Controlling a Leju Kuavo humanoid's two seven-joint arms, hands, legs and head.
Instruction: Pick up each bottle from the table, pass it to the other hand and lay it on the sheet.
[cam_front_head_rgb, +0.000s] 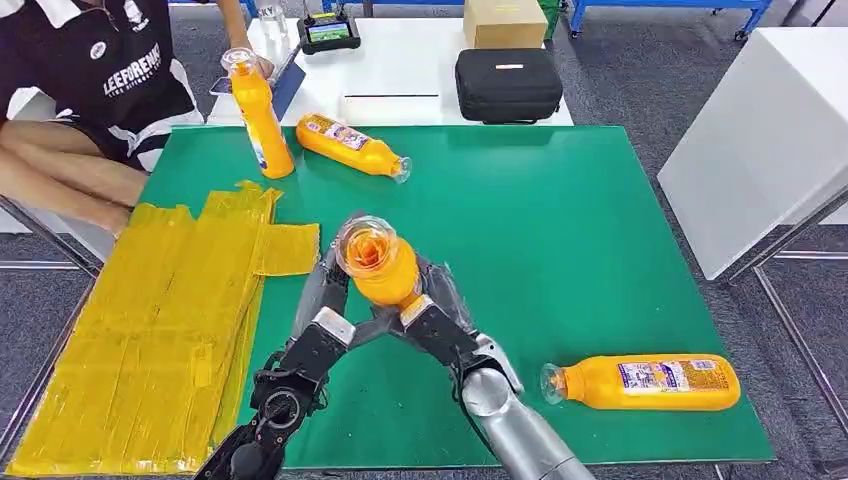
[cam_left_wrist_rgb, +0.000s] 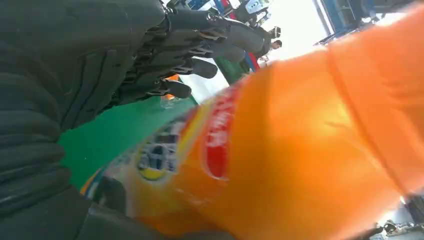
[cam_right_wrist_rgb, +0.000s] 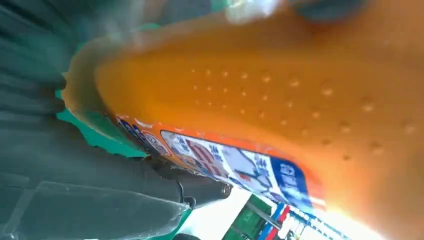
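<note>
Above the middle of the green mat (cam_front_head_rgb: 560, 230), in the head view, you see both hands meeting around one orange bottle (cam_front_head_rgb: 378, 263), held upright with its clear cap toward the camera. Your left hand (cam_front_head_rgb: 325, 300) comes up on its left side and your right hand (cam_front_head_rgb: 440, 310) on its right, each with fingers against the bottle's body; which one bears the weight you cannot tell from here. The yellow sheet (cam_front_head_rgb: 160, 320) lies over the mat's left part, just beside the left hand, with nothing on it. A second bottle (cam_front_head_rgb: 262, 115) stands at the mat's far left corner, a third (cam_front_head_rgb: 352, 146) lies on its side just next to it, and a fourth (cam_front_head_rgb: 645, 382) lies on its side near the mat's front right edge. A person (cam_front_head_rgb: 95, 90) sits at the far left corner, and behind the mat a white table (cam_front_head_rgb: 400, 70) carries a black case (cam_front_head_rgb: 508, 84) and a cardboard box (cam_front_head_rgb: 505, 22). In the left wrist view, the bottle (cam_left_wrist_rgb: 280, 150) sits close against the palm, while the dark fingers (cam_left_wrist_rgb: 200, 45) stretch out past it, apart and not wrapped round it, so you cannot tell that this hand grips. In the right wrist view, the bottle (cam_right_wrist_rgb: 280, 100) presses against the hand and a grey thumb (cam_right_wrist_rgb: 150, 190) lies along its label, grasping it.
</note>
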